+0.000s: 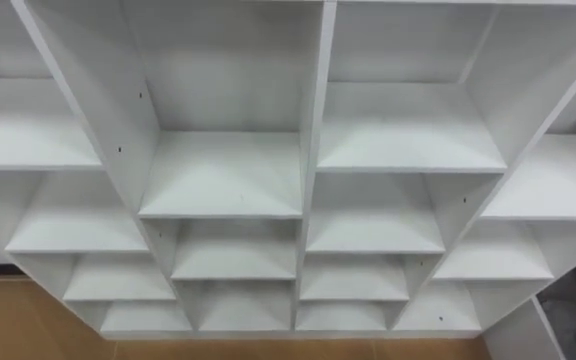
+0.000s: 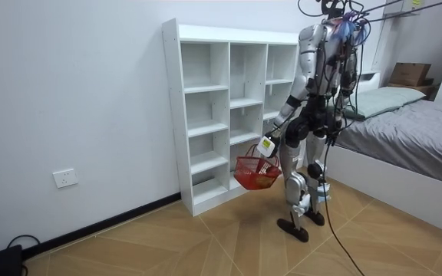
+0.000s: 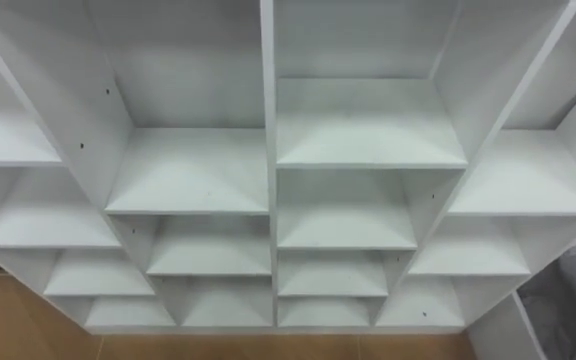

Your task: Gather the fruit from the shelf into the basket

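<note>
The left hand (image 2: 267, 146) is curled round the handle of the red basket (image 2: 255, 173) hanging just below it. Whether fruit lies inside is too small to tell. Ahead stands the closet (image 2: 229, 115). A swinging basket could clip a shelf edge and spill.

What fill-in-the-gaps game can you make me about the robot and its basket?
1. The shelf in front of the robot is painted ___.
2. The left robot hand carries a ___ basket by its handle.
3. The robot stands between the shelf and a ___.

Missing words: white; red; bed.
</note>
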